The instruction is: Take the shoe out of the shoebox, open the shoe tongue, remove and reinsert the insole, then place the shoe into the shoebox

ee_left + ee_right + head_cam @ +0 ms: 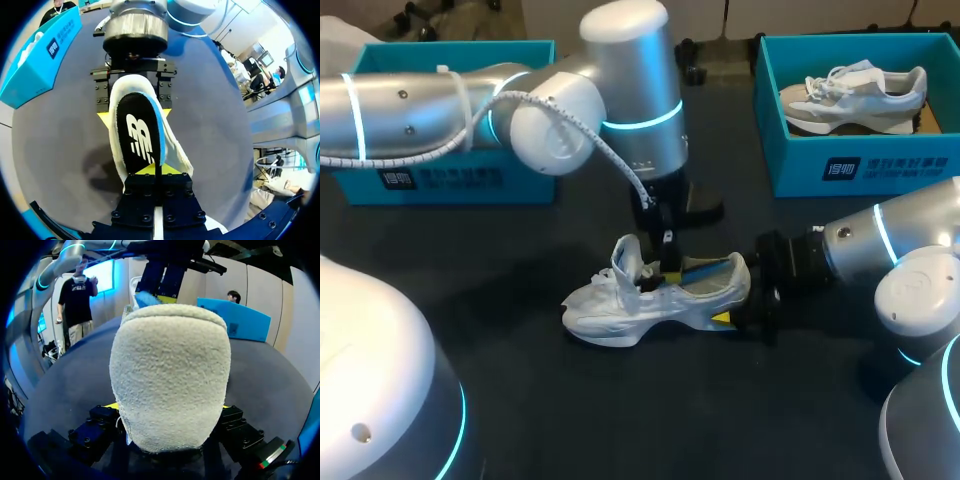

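On the far left sits the left shoebox, partly hidden by the left arm. Whether anything is inside cannot be seen.

The left pincer comes down over the open top of the white shoe. It is closed on the middle of one side of the black insole, which has a blue edge. It pinches the thin edge, likely because that is the easy part to hold while the insole slides out of or back into the shoe.

The shoe lies on its sole in the middle of the dark counter, toe to the left. It is out of its box, well apart from both boxes.

The right pincer is clamped on the fuzzy heel from two sides. That probably stops the shoe from sliding while the other arm works on the insole.

On the far right is the right shoebox, with a second shoe lying in it.

The count is two shoeboxes, two shoes, one insole and two pincers.
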Controlling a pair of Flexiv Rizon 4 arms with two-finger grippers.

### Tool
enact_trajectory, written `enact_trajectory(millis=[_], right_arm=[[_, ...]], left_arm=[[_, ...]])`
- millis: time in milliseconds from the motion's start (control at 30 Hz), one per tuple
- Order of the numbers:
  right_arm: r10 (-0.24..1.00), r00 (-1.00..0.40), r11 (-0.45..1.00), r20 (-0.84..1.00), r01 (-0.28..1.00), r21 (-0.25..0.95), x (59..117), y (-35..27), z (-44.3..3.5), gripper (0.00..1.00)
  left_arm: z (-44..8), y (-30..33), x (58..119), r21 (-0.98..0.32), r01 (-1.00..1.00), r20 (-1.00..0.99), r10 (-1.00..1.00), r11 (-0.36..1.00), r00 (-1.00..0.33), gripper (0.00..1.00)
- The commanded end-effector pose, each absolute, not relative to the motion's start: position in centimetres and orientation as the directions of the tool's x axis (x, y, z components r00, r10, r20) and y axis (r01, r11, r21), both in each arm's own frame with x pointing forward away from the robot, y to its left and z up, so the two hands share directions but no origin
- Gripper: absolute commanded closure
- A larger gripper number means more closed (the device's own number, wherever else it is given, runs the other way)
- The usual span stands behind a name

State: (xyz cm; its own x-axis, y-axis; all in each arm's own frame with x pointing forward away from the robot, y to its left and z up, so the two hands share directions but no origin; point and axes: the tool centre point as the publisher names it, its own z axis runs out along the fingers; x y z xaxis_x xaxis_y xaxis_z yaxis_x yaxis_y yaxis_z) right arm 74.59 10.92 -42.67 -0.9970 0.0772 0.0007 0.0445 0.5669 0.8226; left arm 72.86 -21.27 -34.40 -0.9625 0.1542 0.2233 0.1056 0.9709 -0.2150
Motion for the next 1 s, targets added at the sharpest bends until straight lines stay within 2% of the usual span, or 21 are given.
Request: enact_trajectory(millis=[33, 500, 967, 1000], right_arm=[[0.079, -0.997, 0.571, -0.001, 0.045, 0.82, 74.7, 11.2, -43.2, 1.0], [0.079, -0.997, 0.571, -0.001, 0.045, 0.82, 74.7, 11.2, -43.2, 1.0], [0.079, -0.997, 0.571, -0.001, 0.045, 0.82, 74.7, 11.2, -43.2, 1.0], [0.079, -0.997, 0.571, -0.001, 0.045, 0.82, 74.7, 11.2, -43.2, 1.0]], left_arm=[[-33.4, -20.5, 72.3, -0.236, 0.099, 0.192, 0.146, 0.967, -0.97, 1.0], [-31.2, -23.3, 72.6, -0.29, 0.118, 0.157, 0.169, 0.95, -0.973, 1.0], [-31.7, -24.4, 72.8, -0.326, 0.113, 0.141, 0.167, 0.939, -0.976, 1.0], [-31.5, -24.3, 72.6, -0.337, 0.113, 0.136, 0.167, 0.935, -0.977, 0.95]])
